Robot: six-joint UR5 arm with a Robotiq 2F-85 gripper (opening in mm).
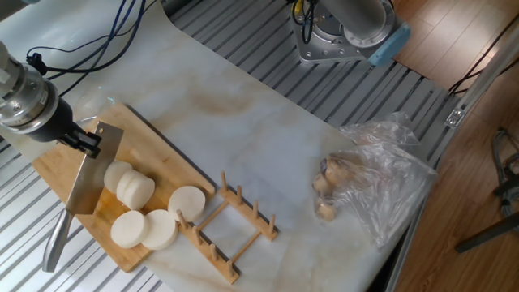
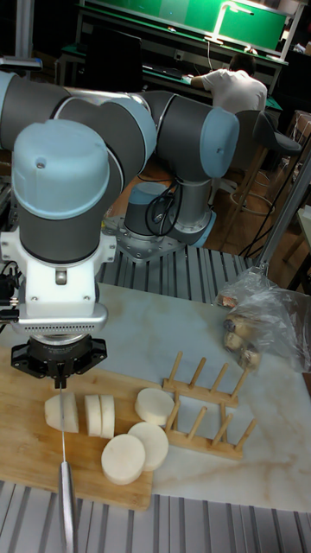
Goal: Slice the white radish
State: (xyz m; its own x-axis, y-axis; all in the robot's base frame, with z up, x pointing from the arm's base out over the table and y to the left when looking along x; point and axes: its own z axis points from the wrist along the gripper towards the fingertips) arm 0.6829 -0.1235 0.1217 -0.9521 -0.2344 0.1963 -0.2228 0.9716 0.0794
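Fixed view: bright, even, diffuse light; short soft shadows. Pale marbled bench (image 1: pixel 268 138) near washed out, detail kept. Plastic bag (image 1: pixel 381 182) shows small specular glints. Cleaver blade (image 1: pixel 87 174) reflects dull grey, no hard glare. Focus sharp to the edges, slight softness at left.
Tall fixed view: foreground well lit, background room dim with a saturated green panel (image 2: pixel 173 15). Arm shell (image 2: pixel 65 173) carries soft highlights. Background slightly soft, foreground crisp

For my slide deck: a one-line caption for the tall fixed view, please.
UR5 gripper holds a cleaver over the white radish on a cutting board.
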